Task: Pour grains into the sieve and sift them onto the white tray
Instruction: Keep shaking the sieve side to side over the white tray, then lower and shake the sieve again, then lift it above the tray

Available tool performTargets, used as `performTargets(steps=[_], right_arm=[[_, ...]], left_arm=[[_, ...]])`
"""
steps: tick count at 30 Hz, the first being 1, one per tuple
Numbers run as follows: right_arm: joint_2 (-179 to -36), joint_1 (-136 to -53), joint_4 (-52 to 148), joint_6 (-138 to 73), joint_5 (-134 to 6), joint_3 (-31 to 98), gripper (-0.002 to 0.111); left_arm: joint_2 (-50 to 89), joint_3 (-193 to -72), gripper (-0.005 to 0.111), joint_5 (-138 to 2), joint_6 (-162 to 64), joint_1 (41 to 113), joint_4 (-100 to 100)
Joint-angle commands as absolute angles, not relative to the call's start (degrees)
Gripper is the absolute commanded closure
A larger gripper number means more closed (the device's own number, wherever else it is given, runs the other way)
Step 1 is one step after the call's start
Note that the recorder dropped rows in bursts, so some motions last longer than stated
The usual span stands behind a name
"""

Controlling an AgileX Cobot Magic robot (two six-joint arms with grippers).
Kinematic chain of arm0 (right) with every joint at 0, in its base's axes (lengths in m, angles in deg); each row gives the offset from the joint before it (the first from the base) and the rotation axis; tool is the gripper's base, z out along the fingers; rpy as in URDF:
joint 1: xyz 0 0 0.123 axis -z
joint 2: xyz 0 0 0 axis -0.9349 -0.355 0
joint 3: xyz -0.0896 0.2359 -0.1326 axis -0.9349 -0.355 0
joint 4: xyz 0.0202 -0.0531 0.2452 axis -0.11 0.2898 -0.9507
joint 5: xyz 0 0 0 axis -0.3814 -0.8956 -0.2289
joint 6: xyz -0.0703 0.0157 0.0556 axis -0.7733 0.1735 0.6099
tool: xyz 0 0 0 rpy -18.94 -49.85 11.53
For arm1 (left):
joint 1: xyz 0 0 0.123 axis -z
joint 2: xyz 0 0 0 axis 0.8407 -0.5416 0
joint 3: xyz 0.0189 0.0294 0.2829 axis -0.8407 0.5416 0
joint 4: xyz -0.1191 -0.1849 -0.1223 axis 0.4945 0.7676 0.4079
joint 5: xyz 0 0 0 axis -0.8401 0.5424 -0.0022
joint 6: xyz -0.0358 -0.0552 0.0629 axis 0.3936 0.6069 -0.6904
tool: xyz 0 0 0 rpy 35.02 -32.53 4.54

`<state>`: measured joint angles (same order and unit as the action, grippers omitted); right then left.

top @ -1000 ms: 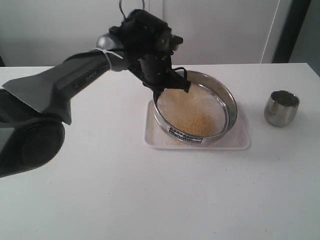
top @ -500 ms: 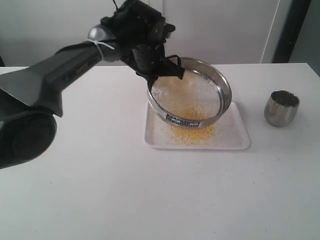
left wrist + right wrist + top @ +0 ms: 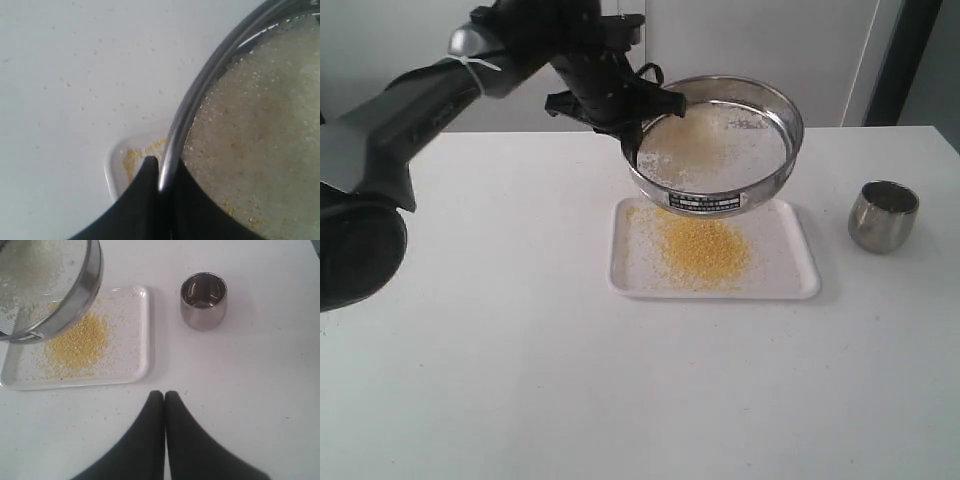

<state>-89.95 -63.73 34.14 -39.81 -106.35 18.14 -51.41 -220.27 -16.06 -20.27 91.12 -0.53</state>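
The steel sieve (image 3: pixel 720 150) hangs in the air above the white tray (image 3: pixel 790 285), tilted toward the camera, with whitish grains (image 3: pixel 715 145) left on its mesh. My left gripper (image 3: pixel 632 125) is shut on the sieve's rim (image 3: pixel 192 107) at its left side; the rim runs between the black fingers (image 3: pixel 145 185). A heap of yellow grains (image 3: pixel 700 245) lies on the tray under the sieve. My right gripper (image 3: pixel 164 396) is shut and holds nothing, hovering over bare table near the tray (image 3: pixel 142 330); the exterior view does not show it.
A small steel cup (image 3: pixel 883 215) stands on the table to the right of the tray, also the cup (image 3: pixel 203 300) in the right wrist view. Stray grains speckle the white tabletop (image 3: pixel 620 380). A white wall rises behind the table.
My left gripper has lifted the sieve off the tray, up and slightly right. Yellow grains that were in the sieve now lie heaped on the tray; whitish ones stay on the mesh.
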Motion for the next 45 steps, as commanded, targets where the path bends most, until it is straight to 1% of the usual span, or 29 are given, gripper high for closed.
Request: performTargets(steps=[1, 4, 7, 9, 10, 11, 12, 13, 15, 16, 17, 18, 19, 20, 21, 22, 24, 26, 27, 30, 32, 34, 35, 37, 39, 40, 42, 44, 45], right_arm=[[-89.67, -63.49, 34.17, -39.79, -105.68, 18.14, 0.108], [-89.67, -63.49, 34.17, -39.79, -105.68, 18.14, 0.108], [-89.67, -63.49, 34.07, -39.79, -105.68, 18.14, 0.108], [-89.67, -63.49, 34.07, -39.79, -105.68, 18.14, 0.108], [-89.67, -63.49, 34.07, -39.79, -105.58, 18.14, 0.108], [-89.67, -63.49, 34.07, -39.79, -105.58, 18.14, 0.108], [-89.67, -63.49, 34.07, -39.79, -105.71, 18.14, 0.108], [-89.67, -63.49, 34.07, -39.79, -105.71, 18.14, 0.108], [-89.67, -63.49, 34.07, -39.79, -105.71, 18.14, 0.108], [-89.67, -63.49, 34.07, -39.79, -105.71, 18.14, 0.108], [-89.67, -63.49, 34.07, -39.79, -105.71, 18.14, 0.108], [-89.67, -63.49, 34.07, -39.79, -105.71, 18.14, 0.108], [-89.67, -63.49, 34.07, -39.79, -105.71, 18.14, 0.108], [-89.67, -63.49, 34.07, -39.79, -105.71, 18.14, 0.108], [-89.67, -63.49, 34.07, -39.79, -105.71, 18.14, 0.108], [-89.67, -63.49, 34.07, -39.79, -105.71, 18.14, 0.108], [-89.67, -63.49, 34.29, -39.79, -105.71, 18.14, 0.108], [-89.67, -63.49, 34.16, -39.79, -105.71, 18.14, 0.108], [-89.67, -63.49, 34.16, -39.79, -105.60, 18.14, 0.108], [-89.67, -63.49, 34.16, -39.79, -105.71, 18.14, 0.108], [-89.67, -63.49, 34.16, -39.79, -105.71, 18.14, 0.108], [-89.67, -63.49, 34.16, -39.79, -105.71, 18.14, 0.108], [-89.67, -63.49, 34.16, -39.79, -105.71, 18.14, 0.108], [-89.67, -63.49, 34.16, -39.79, -105.71, 18.14, 0.108], [-89.67, -63.49, 34.16, -39.79, -105.71, 18.14, 0.108], [-89.67, -63.49, 34.16, -39.79, -105.71, 18.14, 0.108], [-89.67, -63.49, 34.16, -39.79, -105.71, 18.14, 0.108], [-89.67, -63.49, 34.16, -39.01, -105.71, 18.14, 0.108], [-89.67, -63.49, 34.16, -38.46, -105.71, 18.14, 0.108]], left_arm=[[-53.15, -220.29, 0.107, -14.62, -21.83, 97.73, -9.18], [-50.74, -220.44, 0.107, -12.21, -16.37, 95.58, -17.31], [-49.45, -220.32, 0.107, -12.49, -16.93, 90.50, -3.68], [-50.69, -220.20, 0.107, -13.46, -23.18, 92.49, 2.44], [-51.54, -220.20, 0.107, -13.44, -24.07, 94.76, 0.14], [-52.15, -220.20, 0.107, -13.21, -24.19, 96.57, -4.40], [-52.35, -220.20, 0.107, -11.84, -19.79, 98.99, -17.54], [-51.33, -220.42, 0.107, -11.61, -16.24, 97.78, -19.70], [-49.47, -220.42, 0.107, -12.54, -15.47, 92.11, -10.22], [-50.08, -220.18, 0.107, -12.89, -19.41, 91.24, -0.38], [-51.09, -219.93, 0.107, -13.26, -22.16, 92.17, 2.75], [-52.64, -219.93, 0.107, -13.12, -25.02, 95.80, -1.20], [-52.77, -220.24, 0.107, -12.70, -24.34, 97.01, -6.63], [-51.59, -220.88, 0.107, -11.13, -16.88, 97.33, -19.73], [-50.21, -221.38, 0.107, -11.55, -15.40, 95.31, -19.38], [-49.52, -221.35, 0.107, -12.41, -15.96, 92.82, -12.28], [-51.79, -220.39, 0.107, -12.21, -24.07, 94.56, -3.00], [-52.94, -220.27, 0.107, -11.41, -23.23, 97.95, -11.73], [-52.41, -220.27, 0.107, -11.31, -20.95, 97.57, -13.61], [-51.03, -220.40, 0.107, -9.17, -18.52, 90.96, -9.40], [-52.06, -220.28, 0.107, -8.72, -19.87, 89.64, -0.36], [-53.81, -220.28, 0.107, -9.65, -24.02, 92.12, 5.98], [-54.73, -220.28, 0.107, -9.70, -25.92, 96.06, 1.06], [-54.70, -220.28, 0.107, -8.08, -24.00, 98.31, -9.73], [-53.69, -220.28, 0.107, -6.36, -19.64, 94.63, -11.23], [-52.40, -220.28, 0.107, -5.99, -16.88, 89.08, -4.57], [-52.27, -220.28, 0.107, -8.89, -18.81, 87.03, 8.06], [-53.67, -220.28, 0.107, -12.71, -24.65, 90.12, 13.44], [-54.44, -220.28, 0.107, -12.97, -25.31, 93.13, 8.89]])
